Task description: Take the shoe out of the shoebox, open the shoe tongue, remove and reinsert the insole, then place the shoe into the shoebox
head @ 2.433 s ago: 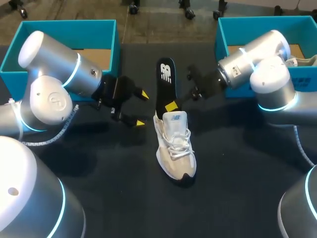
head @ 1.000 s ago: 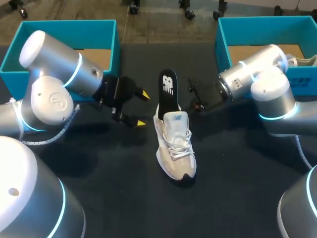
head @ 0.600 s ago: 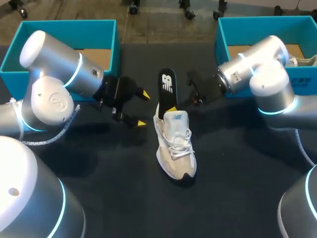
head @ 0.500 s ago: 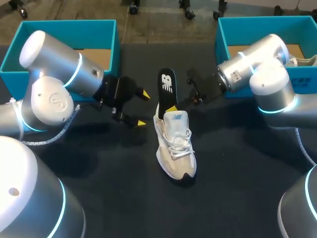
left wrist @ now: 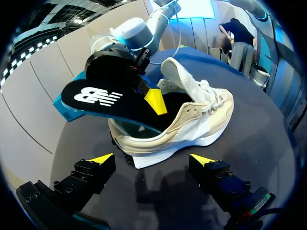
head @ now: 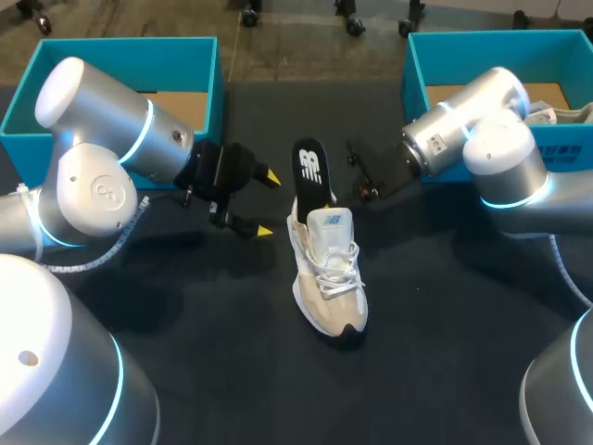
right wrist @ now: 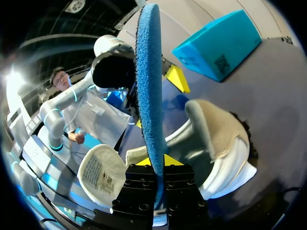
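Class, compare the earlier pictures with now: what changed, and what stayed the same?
The right pincer, shut on the insole, pushed it deeper into the shoe, so less sticks out at the heel. The left pincer stayed open beside the shoe, which did not move.

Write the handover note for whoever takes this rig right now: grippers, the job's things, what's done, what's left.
Right gripper: shut on the black insole, just above the shoe's opening.
Left gripper: open, empty, beside the shoe and apart from it.
Shoe: upright on the table, between the left shoebox and the right shoebox.
Insole: front end down in the shoe, heel end sticking out.
Done: shoe out of the box, tongue lifted.
Left: cannot tell whether the insole is going out or in; it must end seated flat, then the shoe goes into a shoebox.
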Controlling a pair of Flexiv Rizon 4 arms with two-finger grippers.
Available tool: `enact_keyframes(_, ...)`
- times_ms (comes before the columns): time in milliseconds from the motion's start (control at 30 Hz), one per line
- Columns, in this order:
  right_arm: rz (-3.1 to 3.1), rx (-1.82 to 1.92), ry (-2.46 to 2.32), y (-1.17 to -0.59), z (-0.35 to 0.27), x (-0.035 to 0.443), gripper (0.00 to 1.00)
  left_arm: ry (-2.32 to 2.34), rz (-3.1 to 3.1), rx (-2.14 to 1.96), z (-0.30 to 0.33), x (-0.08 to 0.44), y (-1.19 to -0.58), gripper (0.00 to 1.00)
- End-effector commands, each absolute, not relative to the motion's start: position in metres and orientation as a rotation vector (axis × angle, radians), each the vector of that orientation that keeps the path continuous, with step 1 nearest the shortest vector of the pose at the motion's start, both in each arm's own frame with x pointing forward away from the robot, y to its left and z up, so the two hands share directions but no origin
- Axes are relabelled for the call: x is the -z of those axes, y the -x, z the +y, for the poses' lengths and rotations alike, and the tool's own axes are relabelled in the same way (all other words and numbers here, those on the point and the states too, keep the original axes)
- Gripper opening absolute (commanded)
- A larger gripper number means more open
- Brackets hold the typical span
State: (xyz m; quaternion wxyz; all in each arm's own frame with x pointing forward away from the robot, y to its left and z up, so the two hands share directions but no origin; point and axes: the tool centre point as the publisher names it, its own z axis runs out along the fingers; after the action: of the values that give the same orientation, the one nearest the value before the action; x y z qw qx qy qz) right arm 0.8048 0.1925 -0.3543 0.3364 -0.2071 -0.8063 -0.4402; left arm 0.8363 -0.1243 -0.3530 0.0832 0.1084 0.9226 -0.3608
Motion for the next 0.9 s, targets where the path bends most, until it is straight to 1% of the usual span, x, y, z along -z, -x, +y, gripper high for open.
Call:
enact_keyframes(33,-2.092,1.124,0.561,-0.792,0.191,0.356,0.00,-0.325,2.752,1.076,-0.126,0.354,-0.835,1.00)
enact_keyframes(233,-2.088,1.104,0.569,-0.789,0.191,0.356,0.00,-0.328,2.753,1.076,-0.128,0.353,-0.836,1.00)
enact_keyframes(267,-2.100,1.105,0.567,-0.790,0.190,0.355,0.04,-0.329,2.753,1.076,-0.128,0.354,-0.836,1.00)
enact_keyframes(333,-2.121,1.112,0.560,-0.795,0.191,0.350,0.18,-0.332,2.754,1.075,-0.129,0.353,-0.836,1.00)
enact_keyframes(433,-2.155,1.102,0.554,-0.800,0.191,0.346,0.27,-0.335,2.753,1.075,-0.130,0.353,-0.836,1.00)
enact_keyframes(533,-2.171,1.106,0.546,-0.805,0.190,0.340,0.33,-0.332,2.751,1.073,-0.129,0.352,-0.836,1.00)
enact_keyframes(733,-2.197,1.114,0.523,-0.816,0.189,0.340,0.31,-0.322,2.749,1.068,-0.126,0.352,-0.836,1.00)
enact_keyframes(833,-2.194,1.111,0.497,-0.824,0.193,0.340,0.25,-0.320,2.750,1.068,-0.126,0.352,-0.836,1.00)
enact_keyframes(900,-2.187,1.104,0.485,-0.826,0.195,0.343,0.14,-0.321,2.750,1.069,-0.126,0.352,-0.835,1.00)
